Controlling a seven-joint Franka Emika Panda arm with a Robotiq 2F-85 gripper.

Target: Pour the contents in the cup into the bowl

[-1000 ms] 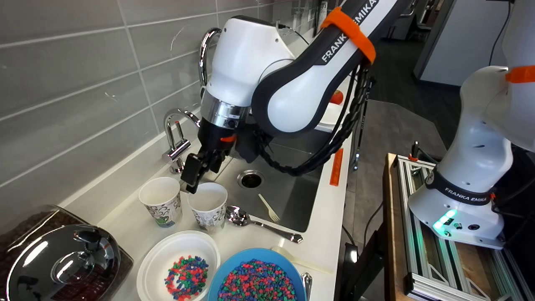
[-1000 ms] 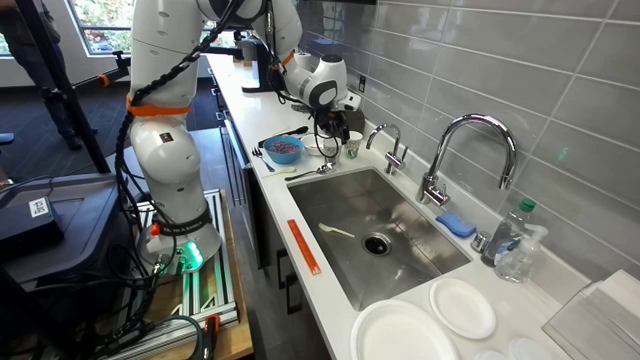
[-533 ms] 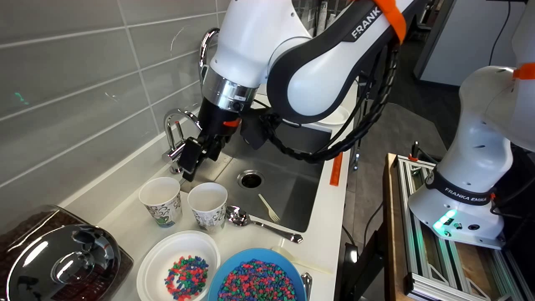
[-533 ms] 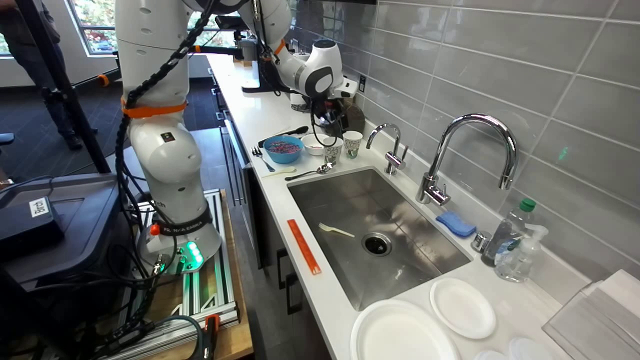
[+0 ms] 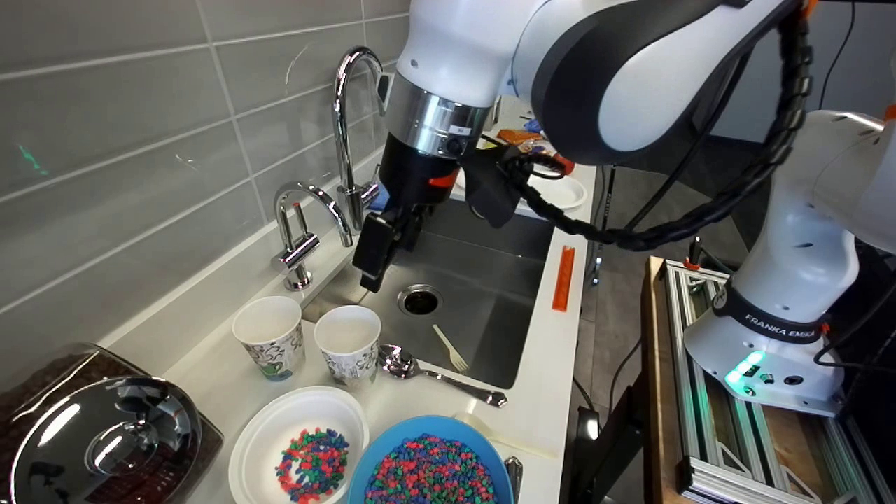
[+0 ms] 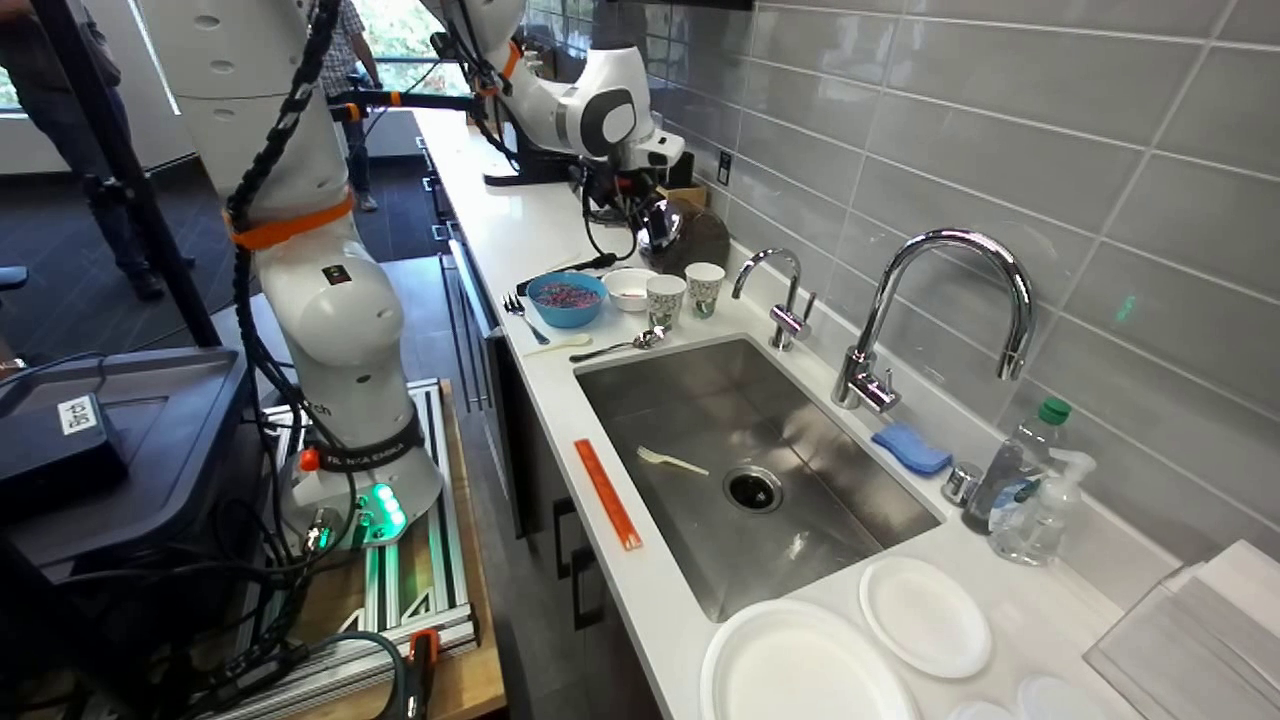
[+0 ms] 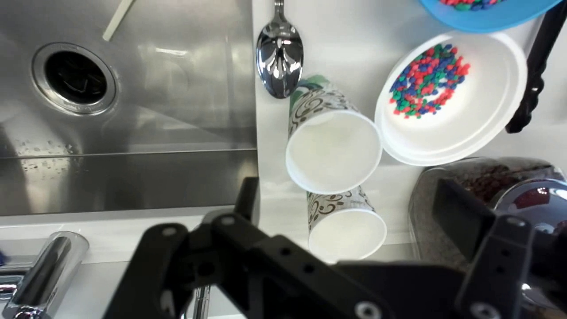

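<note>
Hovering empty with jaws spread wide, the end effector (image 7: 349, 195) is clear of the cup (image 7: 333, 148) standing nearest the white bowl (image 7: 480, 113) of pellets (image 7: 427, 82); it is rising in a careful retreat.

The white scroll-printed paper cup (image 7: 333, 144) is accessible from above and across the rectangular steel sink (image 7: 186, 115). A matching paper cup (image 7: 347, 232) and a round white bowl (image 7: 483, 115) obstruct adjacent sides.
</note>
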